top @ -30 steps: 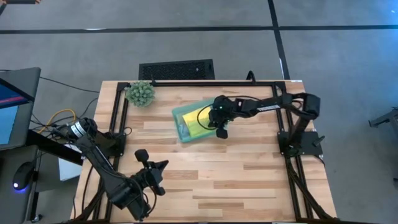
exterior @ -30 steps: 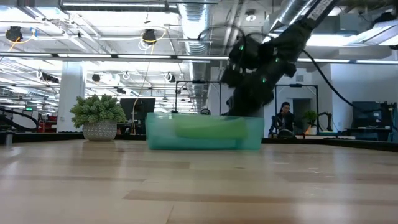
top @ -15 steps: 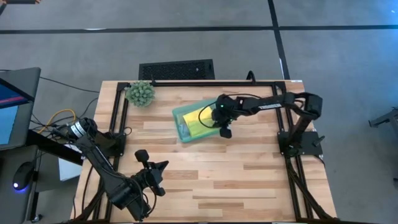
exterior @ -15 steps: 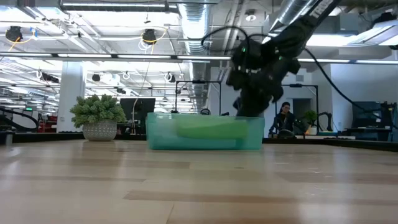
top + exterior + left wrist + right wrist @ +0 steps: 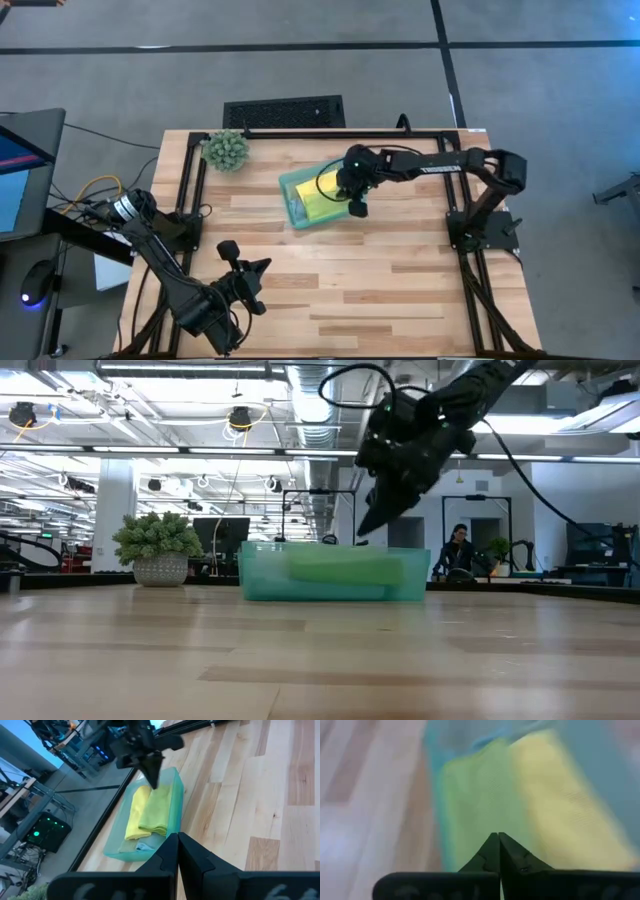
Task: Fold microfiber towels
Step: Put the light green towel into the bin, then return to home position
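A teal tray (image 5: 292, 187) sits mid-table toward the far side and holds the microfiber towels, folded and lying side by side. The yellow towel (image 5: 137, 812) is on the far side, the lime green one (image 5: 159, 810) on the near side, and a light blue edge (image 5: 144, 847) peeks out beneath them. My right gripper (image 5: 152, 784) hangs shut just above the tray's right end, pointing steeply down, with nothing between its fingers (image 5: 498, 840). My left gripper (image 5: 177, 836) waits shut near the table's front left, aimed at the tray.
A spiky green plant ball (image 5: 226, 150) stands at the far left corner, left of the tray. Black frame rails run along the table's left, far and right edges. Bare wood lies between the tray and the near edge.
My right gripper has risen straight up out of the tray, staying shut and carrying nothing. The towels lie in the tray as before.
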Tool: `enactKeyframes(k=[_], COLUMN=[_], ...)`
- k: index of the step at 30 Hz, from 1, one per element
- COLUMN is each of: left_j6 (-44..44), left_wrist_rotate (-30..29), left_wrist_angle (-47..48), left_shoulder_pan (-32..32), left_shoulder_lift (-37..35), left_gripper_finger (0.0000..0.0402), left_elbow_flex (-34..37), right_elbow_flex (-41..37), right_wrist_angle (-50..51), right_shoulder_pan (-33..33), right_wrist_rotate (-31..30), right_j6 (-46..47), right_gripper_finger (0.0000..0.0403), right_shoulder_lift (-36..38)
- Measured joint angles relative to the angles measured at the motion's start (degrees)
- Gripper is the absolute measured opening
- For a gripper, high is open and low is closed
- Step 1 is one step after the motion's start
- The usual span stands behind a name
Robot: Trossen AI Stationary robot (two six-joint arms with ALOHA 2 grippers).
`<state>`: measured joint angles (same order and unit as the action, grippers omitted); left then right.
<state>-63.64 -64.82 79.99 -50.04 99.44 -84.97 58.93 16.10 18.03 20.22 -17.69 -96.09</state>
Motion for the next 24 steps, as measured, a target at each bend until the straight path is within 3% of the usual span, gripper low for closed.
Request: enactKeyframes(k=[6, 15, 18, 24], left_j6=[0.00, 0.27, 0.44, 0.15], left_wrist_rotate=[0.00, -0.11, -0.35, -0.35], left_wrist_angle=[-0.10, -0.18, -0.17, -0.25], left_shoulder_pan=[0.00, 0.00, 0.02, 0.00], left_shoulder_lift=[0.00, 0.00, 0.00, 0.01], left_gripper_finger=[0.0000, 0.0000, 0.0000, 0.0000], left_elbow_flex=[0.00, 0.00, 0.00, 0.00], right_elbow_flex=[0.04, 0.12, -0.04, -0.55], right_wrist_angle=[-6.83, -3.00, -2.12, -1.42], right_shoulder_pan=[3.01, 4.06, 2.98, -1.61], right_wrist_rotate=[-11.76, -11.63, -13.95, -25.84], right_j6=[7.97, 7.64, 7.38, 7.54], right_gripper_finger=[0.0015, 0.0015, 0.0017, 0.0011], right_shoulder_lift=[-1.17, -8.63, -6.93, 2.94])
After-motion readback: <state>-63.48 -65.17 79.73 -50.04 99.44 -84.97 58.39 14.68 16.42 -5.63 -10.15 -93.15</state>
